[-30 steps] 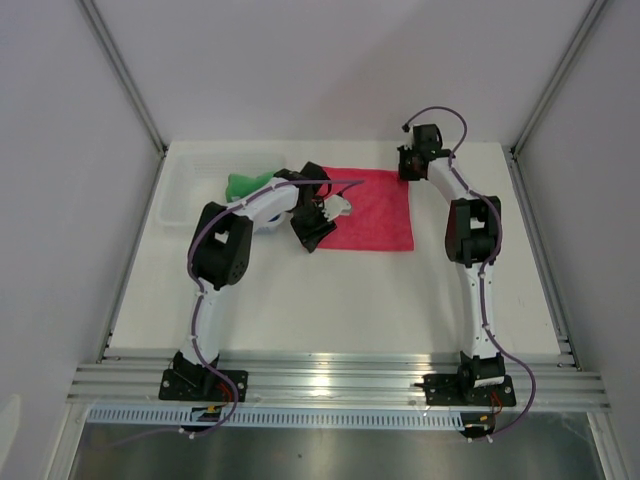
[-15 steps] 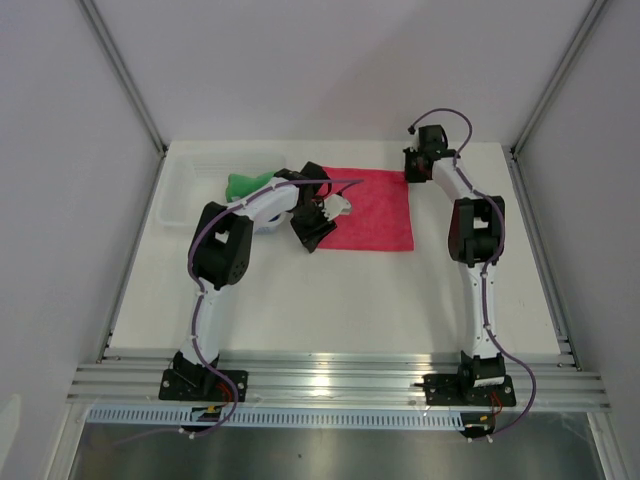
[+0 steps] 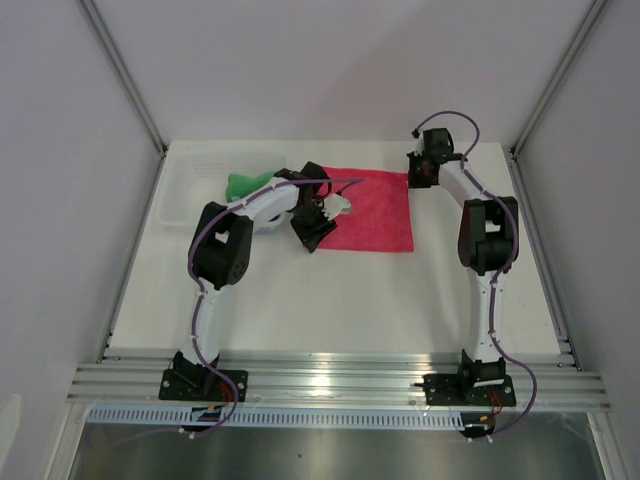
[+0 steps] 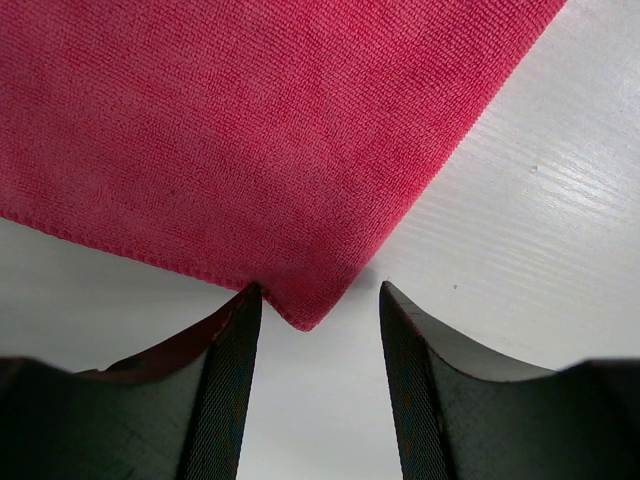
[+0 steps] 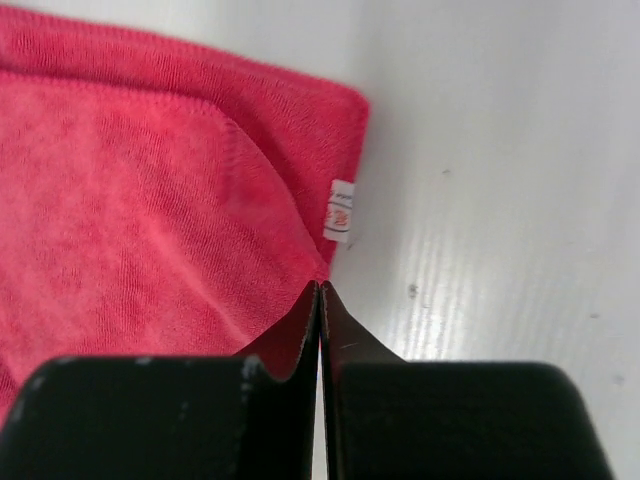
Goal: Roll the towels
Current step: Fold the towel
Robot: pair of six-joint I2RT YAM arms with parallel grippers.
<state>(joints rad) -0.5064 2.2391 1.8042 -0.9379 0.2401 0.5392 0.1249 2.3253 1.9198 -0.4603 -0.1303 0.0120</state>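
Observation:
The pink towel [image 3: 372, 210] lies flat and spread out at the back middle of the table. My left gripper [image 3: 318, 238] is low at its near left corner. In the left wrist view it is open [image 4: 315, 300], with the towel's corner [image 4: 300, 305] between the fingertips. My right gripper [image 3: 413, 178] is at the towel's far right corner. In the right wrist view it is shut [image 5: 320, 288], its tip at the towel's edge [image 5: 160, 210] just below a small white tag [image 5: 341, 210]. The green towel [image 3: 245, 183] lies bunched in the basket. The blue towel is partly in view in the basket, under the left arm's forearm.
A white plastic basket [image 3: 178, 198] stands at the back left, with the left arm's forearm reaching over its right end. Aluminium frame posts rise at both back corners. The rail with the arm bases runs along the near edge.
My right gripper has moved a little to the right, off the towel's far right corner towards its edge. The left arm and the pink towel have not moved.

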